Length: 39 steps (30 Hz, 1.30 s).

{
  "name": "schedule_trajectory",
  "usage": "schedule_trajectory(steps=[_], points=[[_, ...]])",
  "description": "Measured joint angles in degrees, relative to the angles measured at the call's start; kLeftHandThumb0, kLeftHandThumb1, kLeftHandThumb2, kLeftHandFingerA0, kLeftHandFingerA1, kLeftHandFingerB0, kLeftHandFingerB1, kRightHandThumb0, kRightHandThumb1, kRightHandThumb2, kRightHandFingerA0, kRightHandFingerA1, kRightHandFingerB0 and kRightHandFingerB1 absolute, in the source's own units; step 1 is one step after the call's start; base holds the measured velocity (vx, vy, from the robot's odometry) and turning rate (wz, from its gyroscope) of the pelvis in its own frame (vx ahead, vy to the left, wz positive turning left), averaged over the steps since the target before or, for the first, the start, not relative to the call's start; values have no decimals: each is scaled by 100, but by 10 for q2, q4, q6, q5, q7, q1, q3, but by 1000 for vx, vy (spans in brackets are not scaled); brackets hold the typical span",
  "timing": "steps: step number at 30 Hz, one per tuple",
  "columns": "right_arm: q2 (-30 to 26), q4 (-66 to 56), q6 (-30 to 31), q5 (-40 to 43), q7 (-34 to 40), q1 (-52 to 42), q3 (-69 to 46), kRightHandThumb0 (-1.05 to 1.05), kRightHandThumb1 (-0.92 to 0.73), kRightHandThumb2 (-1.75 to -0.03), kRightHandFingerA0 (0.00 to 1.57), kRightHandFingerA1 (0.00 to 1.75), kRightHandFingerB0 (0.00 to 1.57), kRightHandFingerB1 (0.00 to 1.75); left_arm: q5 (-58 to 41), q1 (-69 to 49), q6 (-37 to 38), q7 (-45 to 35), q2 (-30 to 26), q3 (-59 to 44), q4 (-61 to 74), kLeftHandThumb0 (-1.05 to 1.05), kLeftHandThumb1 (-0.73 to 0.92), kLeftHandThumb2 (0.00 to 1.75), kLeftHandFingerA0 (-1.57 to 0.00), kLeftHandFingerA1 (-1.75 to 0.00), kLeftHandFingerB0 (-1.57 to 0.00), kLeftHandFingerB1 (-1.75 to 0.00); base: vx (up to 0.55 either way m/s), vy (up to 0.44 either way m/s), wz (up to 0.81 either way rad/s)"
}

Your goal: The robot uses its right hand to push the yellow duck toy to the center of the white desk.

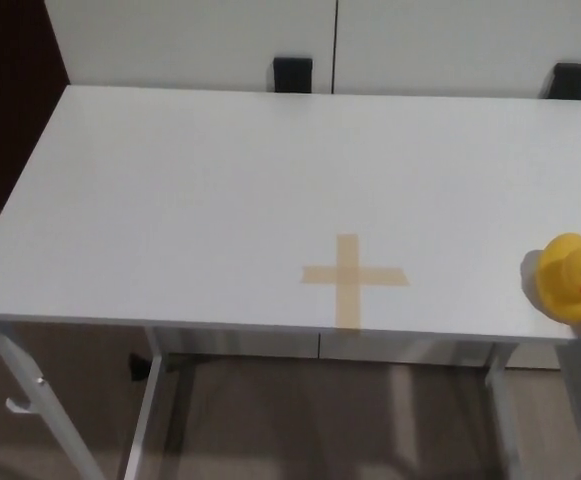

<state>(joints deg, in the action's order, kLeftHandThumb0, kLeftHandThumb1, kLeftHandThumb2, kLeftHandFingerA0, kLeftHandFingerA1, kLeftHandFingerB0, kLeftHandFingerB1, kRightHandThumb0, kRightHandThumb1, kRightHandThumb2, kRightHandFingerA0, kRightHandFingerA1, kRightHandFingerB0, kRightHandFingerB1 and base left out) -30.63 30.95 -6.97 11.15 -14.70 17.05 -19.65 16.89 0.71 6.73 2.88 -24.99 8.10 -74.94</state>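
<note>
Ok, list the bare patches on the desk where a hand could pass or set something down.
Nearly all of the white desk is bare: the whole left half, the back strip, and the stretch between the tape cross and the yellow duck toy. Only the desk's front right corner is taken. No hand shows.

1. The yellow duck toy (572, 277) is small, round and bright yellow, with an orange beak.
2. It sits upright on the white desk (220, 190).
3. Its beak points to the right side of the picture.
4. It is at the far right of the desk, close to the front edge, and partly cut off by the edge of the picture.
5. The white desk is long, flat and plain white, on thin white legs.
6. The duck is well apart from the middle of the desk.
</note>
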Motion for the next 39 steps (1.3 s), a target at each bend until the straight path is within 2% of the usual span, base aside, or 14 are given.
schedule_trajectory(steps=[1, 2, 4, 5, 7, 10, 11, 20, 28, 29, 39], points=[[5, 0, 1, -2, 1, 4, 5, -79, -92, -74, 10, 32, 9, 26, 0, 0, 0, 0, 0, 0, 0, -20, 68, 61, -83, -74, -79, -55, 0, 0, 0], [8, -1, 2, -4, 3, 7, 10, -82, -76, -114, 7, 45, 6, 36, 0, 0, 0, 0, 0, 1, 0, -20, 69, 60, -84, -73, -76, -54, 0, 0, 0], [14, 0, 3, -9, 6, 12, 19, -81, -76, -113, 7, 45, 6, 37, 1, -1, 0, 0, 0, 1, 0, -21, 69, 60, -84, -73, -75, -53, 0, 0, 0], [19, 3, 3, -17, 10, 19, 32, -37, -48, -111, 0, 50, 0, 49, 1, -1, 0, 0, 0, 1, 0, -22, 70, 61, -84, -74, -78, -54, 0, 0, 0], [26, 11, 3, -27, 16, 27, 47, -37, -48, -111, 0, 50, 0, 49, 0, -1, 0, 0, 0, 1, 0, -22, 71, 60, -84, -75, -77, -54, 0, 0, 0], [35, 27, 3, -42, 23, 36, 66, -36, -51, -112, 0, 49, 0, 49, 0, -1, 0, 1, 1, 1, 1, -21, 69, 61, -83, -73, -76, -55, 0, 0, 0], [36, 31, 3, -47, 26, 38, 73, -82, -92, -73, 19, 36, 10, 31, 1, -2, 0, 1, 1, 1, 1, -20, 69, 61, -84, -74, -79, -56, 0, 0, 0], [44, 88, 3, -96, 54, 54, 126, -76, -92, -74, 26, 40, 18, 34, 2, -3, 0, 3, 4, 3, 1, -19, 69, 63, -85, -75, -81, -59, 0, 0, 0], [60, 107, 3, -117, 75, 60, 144, -89, -89, -83, 28, 42, 19, 37, 2, -3, 0, 5, 6, 3, 1, -20, 70, 62, -84, -72, -80, -57, 0, 0, 0], [68, 108, 3, -118, 79, 63, 144, -87, -92, -78, 30, 40, 22, 37, 2, -3, 0, 6, 7, 3, 1, -19, 69, 62, -83, -71, -79, -57, 0, 0, 0], [129, 129, 3, -118, 124, 99, 138, -83, -92, -79, 30, 41, 22, 37, 2, -2, 0, 6, 9, 2, -1, -17, 68, 64, -82, -74, -80, -59, 0, 0, 0]])
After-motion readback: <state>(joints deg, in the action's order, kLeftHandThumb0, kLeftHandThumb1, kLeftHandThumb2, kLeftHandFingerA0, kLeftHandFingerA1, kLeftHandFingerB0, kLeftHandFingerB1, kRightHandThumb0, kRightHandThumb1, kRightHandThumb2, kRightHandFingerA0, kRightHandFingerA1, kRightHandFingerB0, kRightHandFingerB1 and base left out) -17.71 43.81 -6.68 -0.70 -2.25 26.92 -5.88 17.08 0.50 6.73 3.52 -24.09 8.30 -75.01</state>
